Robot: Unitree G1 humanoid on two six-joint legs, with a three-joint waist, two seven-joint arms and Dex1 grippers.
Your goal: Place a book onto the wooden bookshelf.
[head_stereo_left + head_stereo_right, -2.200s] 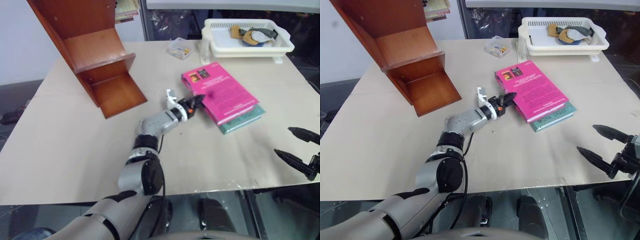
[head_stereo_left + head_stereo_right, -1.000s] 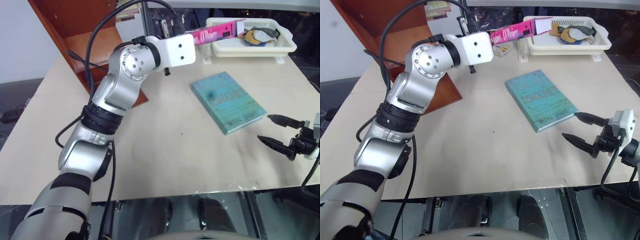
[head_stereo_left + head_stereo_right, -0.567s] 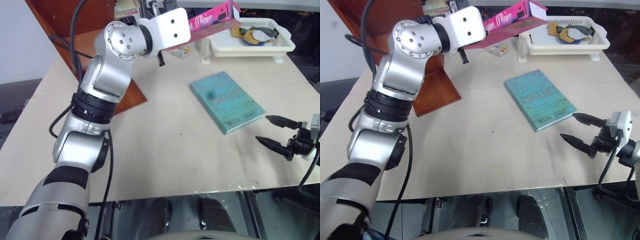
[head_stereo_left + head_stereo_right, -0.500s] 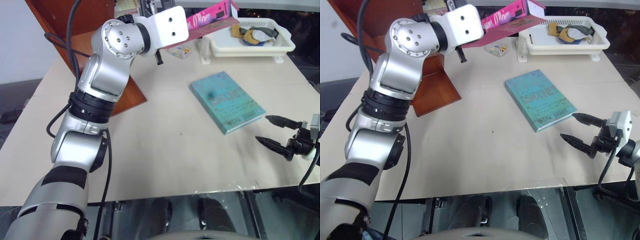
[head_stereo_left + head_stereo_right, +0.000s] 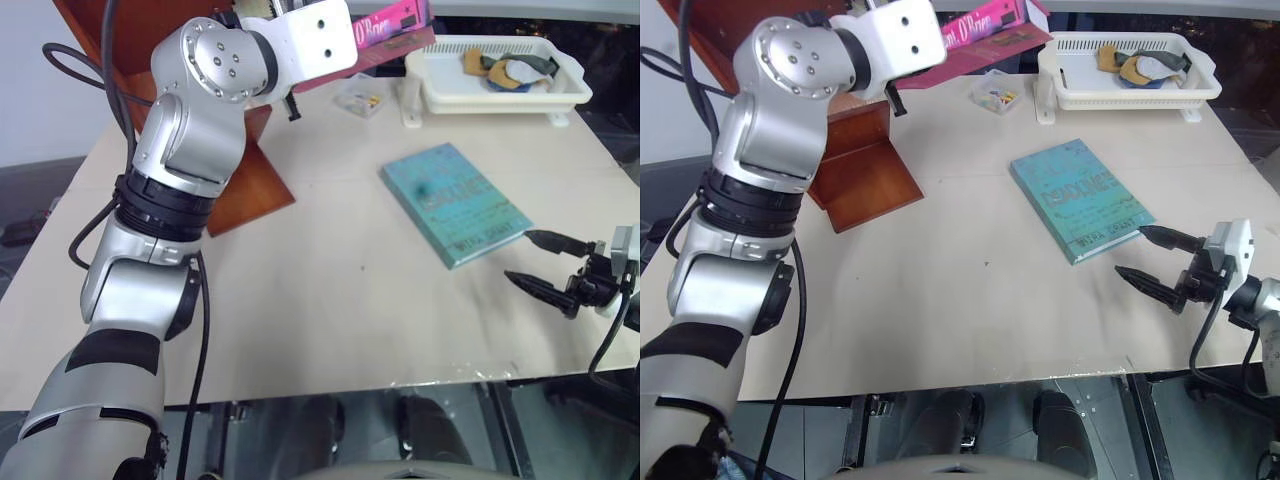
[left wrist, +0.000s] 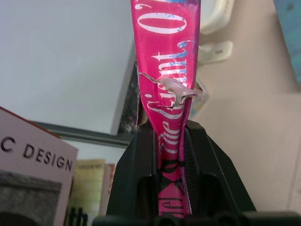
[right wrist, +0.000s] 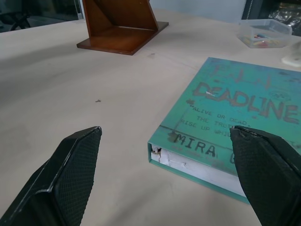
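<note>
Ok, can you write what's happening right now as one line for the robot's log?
left end effector: shut on pink book, lifted | wooden bookshelf: book not placed | right end effector: open, near teal book

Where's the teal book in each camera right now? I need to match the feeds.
Left eye view: the teal book lies flat on the table, right of centre.
Right eye view: centre right, just ahead of the right gripper.
Left wrist view: a teal sliver at the top right corner.
Right wrist view: close up between the open fingers.
Shared landmark: the small clear plastic box.
</note>
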